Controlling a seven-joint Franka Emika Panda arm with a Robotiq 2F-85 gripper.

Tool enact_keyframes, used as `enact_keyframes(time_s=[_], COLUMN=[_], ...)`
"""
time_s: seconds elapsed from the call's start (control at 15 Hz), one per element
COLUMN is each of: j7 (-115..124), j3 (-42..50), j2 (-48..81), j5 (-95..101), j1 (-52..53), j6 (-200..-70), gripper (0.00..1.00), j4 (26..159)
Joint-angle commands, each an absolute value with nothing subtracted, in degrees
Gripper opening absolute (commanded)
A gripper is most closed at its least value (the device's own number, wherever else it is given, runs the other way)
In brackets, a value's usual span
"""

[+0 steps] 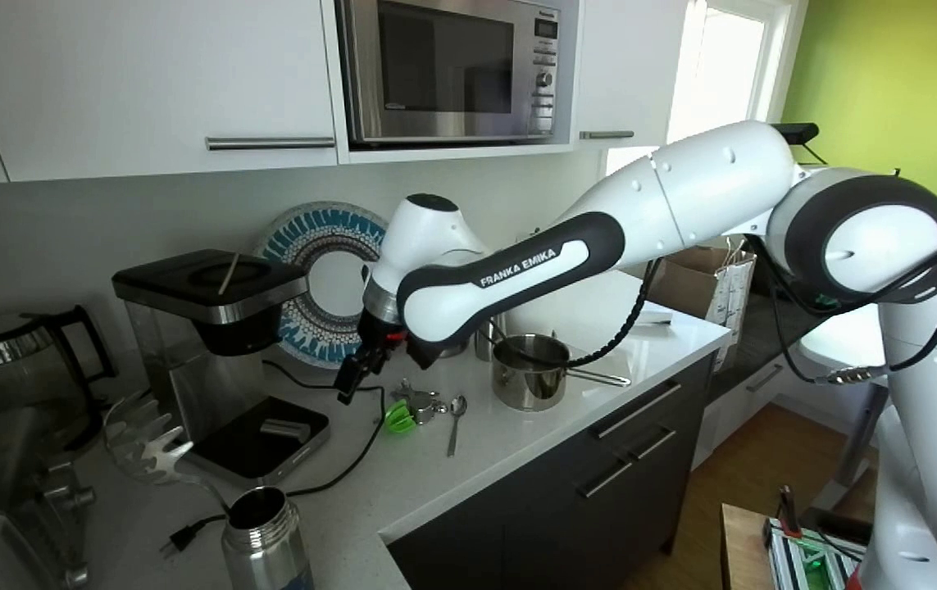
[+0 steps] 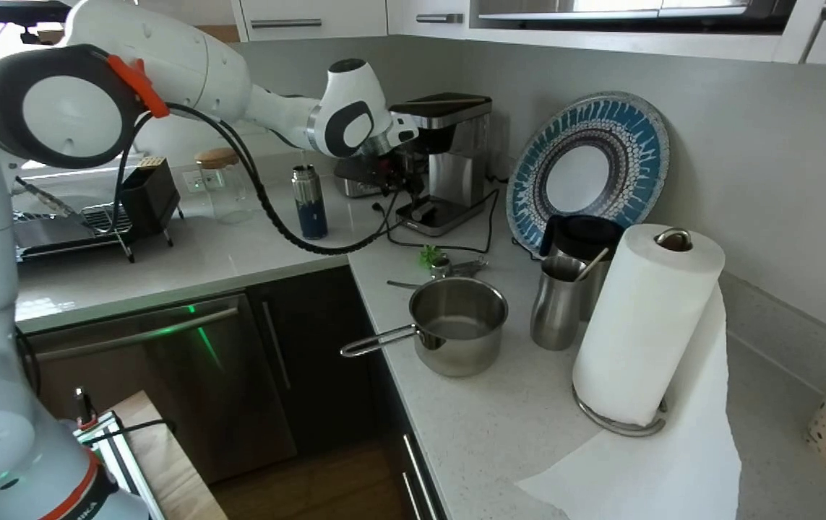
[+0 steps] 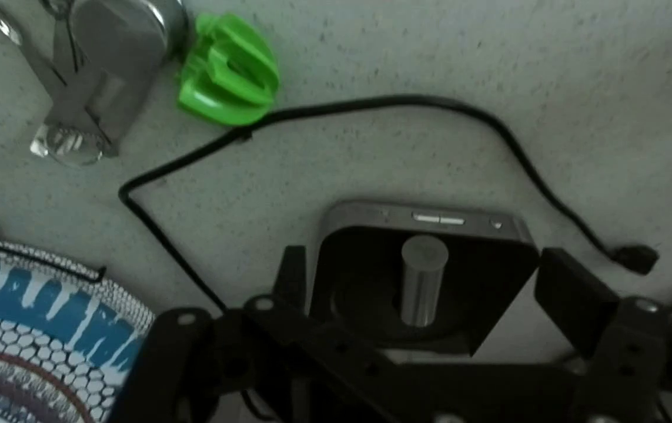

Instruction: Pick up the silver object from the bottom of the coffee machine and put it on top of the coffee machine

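The silver cylinder (image 3: 422,288) lies lengthwise toward the front edge of the drip tray (image 3: 480,276), bare on either side; the tool (image 3: 421,261) is spread.

Drip tray (image 3: 371,213) has room both sides of silver cyl. (image 3: 422,291); in wrist view, jaws of pincer (image 3: 423,264) stand wider apart than its width. Brew head (image 1: 237,329) overhangs tray, straight-down access ltd. Power cord (image 3: 412,101) loops on surface (image 3: 341,158) in front. Thin stick (image 1: 229,274) lies atop coffee machine (image 1: 226,393); gap shows btwn top & wall cabinet (image 1: 156,82). Round plate (image 2: 579,177) stands nr.
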State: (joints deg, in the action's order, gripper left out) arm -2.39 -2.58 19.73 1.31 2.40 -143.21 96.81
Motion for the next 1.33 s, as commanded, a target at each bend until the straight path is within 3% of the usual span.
enact_keyframes(time_s=[0.0, 0.2, 0.27, 0.6, 1.07, 1.27], j7=[5.2, -0.8, 2.5, 0.5, 1.0, 1.2], j3=[0.8, -4.9, -1.3, -3.5, -0.5, 1.0], j2=[26.1, 30.0, 27.3, 29.7, 35.6, 38.9], j5=[8.0, -1.1, 3.2, 0.0, 4.7, 6.3], j1=[5.6, 1.3, 4.0, 2.6, 5.6, 6.8], j6=[-154.6, -152.4, -153.6, -153.6, -163.2, -168.9], gripper=[1.00, 1.00, 1.00, 1.00, 1.00, 0.93], j4=[94.6, 91.8, 94.6, 92.5, 89.6, 87.3])
